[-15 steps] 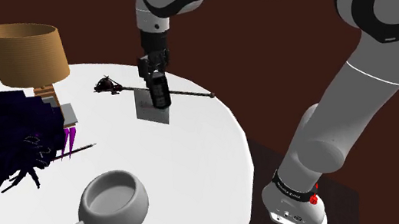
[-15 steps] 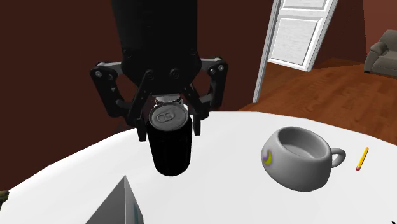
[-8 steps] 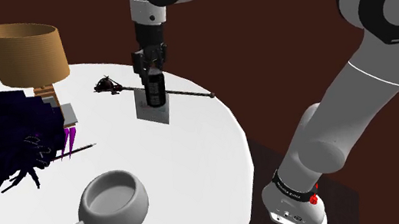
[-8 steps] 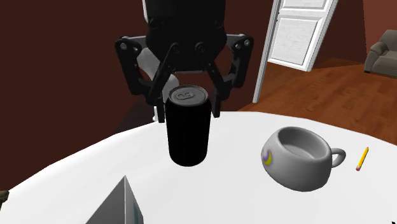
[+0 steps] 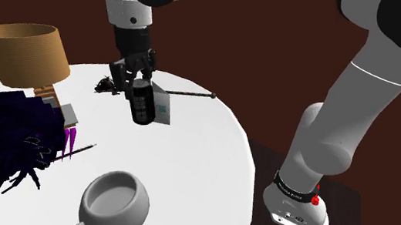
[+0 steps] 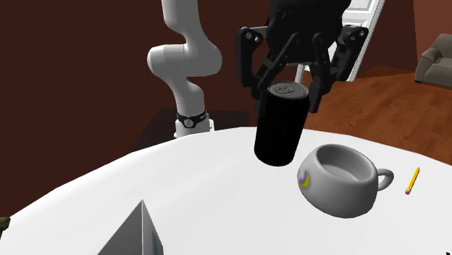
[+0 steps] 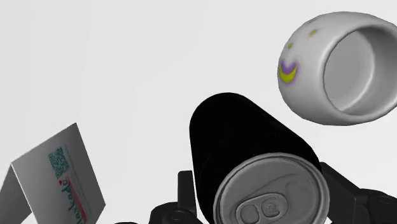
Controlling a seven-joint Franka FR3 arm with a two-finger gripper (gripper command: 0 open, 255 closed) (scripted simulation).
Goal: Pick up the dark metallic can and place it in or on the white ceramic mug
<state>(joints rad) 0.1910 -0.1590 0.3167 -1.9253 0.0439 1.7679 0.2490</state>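
Second exterior view: fingers [image 6: 316, 94] pinching dark can [image 6: 281, 129] by its top end, lifted clear of bench [image 6: 217, 217], long axis near upright, slightly tilted. White mug [image 6: 340, 181] just beside, about four o'clock from can, probably not yet beneath.

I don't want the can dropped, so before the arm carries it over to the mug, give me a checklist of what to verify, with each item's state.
1. Grip on the can: ok, the end effector clasps it near its top.
2. The can off the table: ok, it hangs above it.
3. The can over the mug: not ok, it hangs beside it.
4. Mug empty, mouth up: ok.
5. Way to the mug free: ok, the folded card stands on the can's far side from the mug.
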